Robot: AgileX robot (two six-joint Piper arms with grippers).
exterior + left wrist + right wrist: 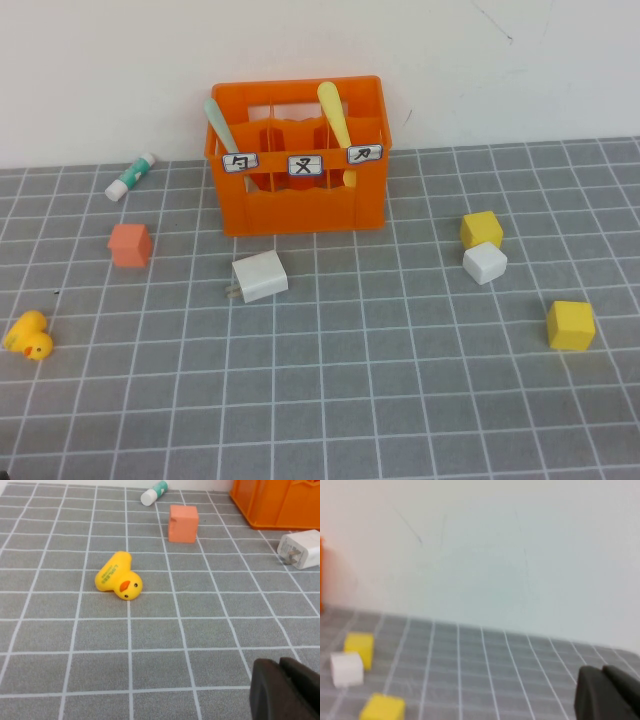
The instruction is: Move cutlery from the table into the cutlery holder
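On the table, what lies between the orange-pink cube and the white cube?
In the high view, only the white charger lies between the orange-pink cube and the white cube. Neither pincer appears there; both sit at their wrist-view edges.

The crate (300, 190) stands far on the tabletop (380, 400), against the wall. In it the spoon (219, 128) leans in the left compartment, the knife (335, 115) in the right. A glue stick (131, 176) lies left of the crate; a cube (130, 245) sits nearer than it, and a duck (29, 336) nearer still. A charger (260, 277) lies just before the crate. Three cubes sit at right. Each pincer (287, 690) shows at the edge of its own wrist view.
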